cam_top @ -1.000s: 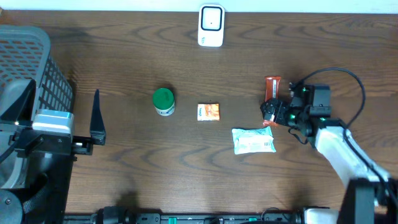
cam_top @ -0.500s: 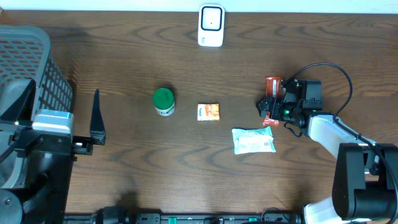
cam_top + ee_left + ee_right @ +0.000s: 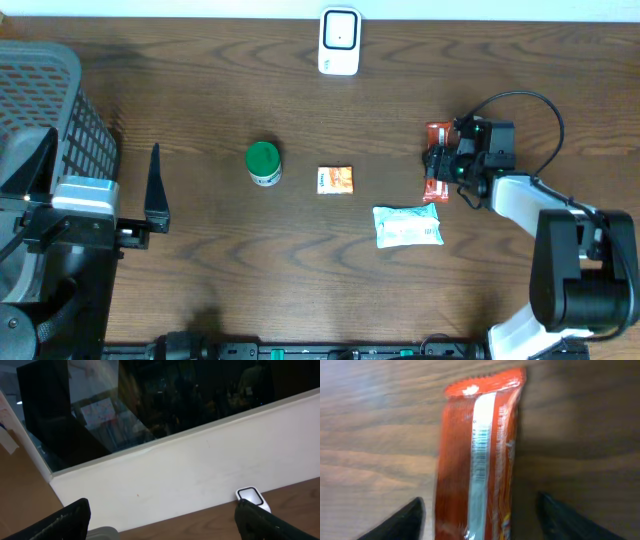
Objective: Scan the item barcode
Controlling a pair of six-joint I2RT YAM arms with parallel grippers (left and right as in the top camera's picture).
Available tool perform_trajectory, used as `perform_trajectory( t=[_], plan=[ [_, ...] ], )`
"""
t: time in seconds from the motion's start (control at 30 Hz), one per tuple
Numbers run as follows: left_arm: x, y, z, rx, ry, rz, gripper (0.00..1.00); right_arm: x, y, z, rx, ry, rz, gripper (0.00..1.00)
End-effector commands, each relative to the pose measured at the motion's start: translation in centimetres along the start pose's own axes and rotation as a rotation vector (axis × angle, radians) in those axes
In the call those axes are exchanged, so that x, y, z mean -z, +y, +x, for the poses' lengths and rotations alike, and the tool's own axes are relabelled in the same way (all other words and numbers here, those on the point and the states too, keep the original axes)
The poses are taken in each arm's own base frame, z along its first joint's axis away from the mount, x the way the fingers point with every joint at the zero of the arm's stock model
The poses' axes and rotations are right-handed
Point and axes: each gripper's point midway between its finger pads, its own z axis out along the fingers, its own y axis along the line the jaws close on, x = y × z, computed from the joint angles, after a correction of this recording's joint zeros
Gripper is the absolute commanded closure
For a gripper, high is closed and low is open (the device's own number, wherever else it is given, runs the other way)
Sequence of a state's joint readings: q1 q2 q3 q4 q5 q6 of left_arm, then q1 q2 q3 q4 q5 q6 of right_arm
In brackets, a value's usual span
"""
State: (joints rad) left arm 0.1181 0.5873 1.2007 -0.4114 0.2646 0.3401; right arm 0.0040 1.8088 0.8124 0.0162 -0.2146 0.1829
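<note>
Snack bar lies flat between the right jaws.

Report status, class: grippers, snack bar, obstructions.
Left gripper open, holding nothing. Right gripper open, straddling red snack bar, barcode up. White packet nearby, not touching.

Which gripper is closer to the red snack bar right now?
Right. The right gripper hangs directly over the red snack bar, jaws straddling it; the left gripper sits far across the table by the basket.
</note>
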Motion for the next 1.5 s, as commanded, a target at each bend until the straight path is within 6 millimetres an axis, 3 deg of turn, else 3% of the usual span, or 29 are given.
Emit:
perform_trajectory(
  t=[0.0,0.07,0.13,0.17,0.23,0.27,0.47,0.57,0.7,0.87,0.9,0.97,1.07,1.13,1.23,1.37,1.43,1.47],
  plan=[
    [0.0,-0.1,0.0,0.004,-0.004,0.008,0.08,-3.2,-3.5,11.9,-0.123,0.33,0.094,0.66],
    [0.0,-0.1,0.0,0.004,-0.004,0.008,0.08,-3.5,-3.5,12.7,-0.132,0.355,0.086,0.88],
    [0.0,-0.1,0.0,0.004,-0.004,0.008,0.08,-3.3,-3.1,13.1,-0.139,0.373,0.067,0.88],
    [0.0,-0.1,0.0,0.004,-0.004,0.008,0.08,-3.3,-2.9,13.1,-0.142,0.377,0.055,0.77],
    [0.0,-0.1,0.0,0.004,-0.004,0.008,0.08,-3.1,-2.8,13.2,-0.145,0.383,0.052,0.44],
    [0.0,-0.1,0.0,0.004,-0.004,0.008,0.07,-2.9,-2.8,13.2,-0.146,0.387,0.053,0.01],
    [0.0,-0.1,0.0,0.004,-0.004,0.008,0.07,-1.7,-2.4,12.6,-0.172,0.387,0.058,0.01],
    [0.0,-0.1,0.0,0.004,-0.004,0.008,0.08,-0.7,-2.4,13.3,-0.198,0.424,0.079,0.01],
    [0.0,-0.1,0.0,0.004,-0.004,0.008,0.08,0.1,-3.9,14.9,-0.239,0.477,0.183,0.01],
    [0.0,-0.1,0.0,0.004,-0.004,0.008,0.08,0.2,-4.9,15.3,-0.246,0.468,0.237,0.01],
    [0.0,-0.1,0.0,0.004,-0.004,0.008,0.08,0.1,-5.0,15.3,-0.244,0.463,0.241,0.02],
    [0.0,-0.1,0.0,0.004,-0.004,0.008,0.07,0.0,-5.0,15.4,-0.242,0.453,0.239,0.14],
    [0.0,-0.1,0.0,0.004,-0.004,0.008,0.08,-0.4,-5.2,16.0,-0.241,0.437,0.235,0.46],
    [0.0,-0.1,0.0,0.003,-0.005,0.007,0.08,-0.5,-5.4,16.8,-0.242,0.445,0.237,0.62],
    [0.1,-0.1,0.0,0.004,-0.006,0.007,0.08,-0.2,-5.5,18.0,-0.262,0.466,0.246,0.99],
    [0.1,-0.1,0.0,0.003,-0.006,0.007,0.08,-0.1,-4.1,16.8,-0.285,0.446,0.174,0.99],
    [0.1,-0.1,0.0,0.004,-0.005,0.007,0.08,0.5,-2.6,14.9,-0.267,0.411,0.103,0.99],
    [0.1,-0.2,0.1,0.004,-0.002,0.008,0.08,1.6,-1.0,12.6,-0.229,0.362,0.026,0.99]
  ],
)
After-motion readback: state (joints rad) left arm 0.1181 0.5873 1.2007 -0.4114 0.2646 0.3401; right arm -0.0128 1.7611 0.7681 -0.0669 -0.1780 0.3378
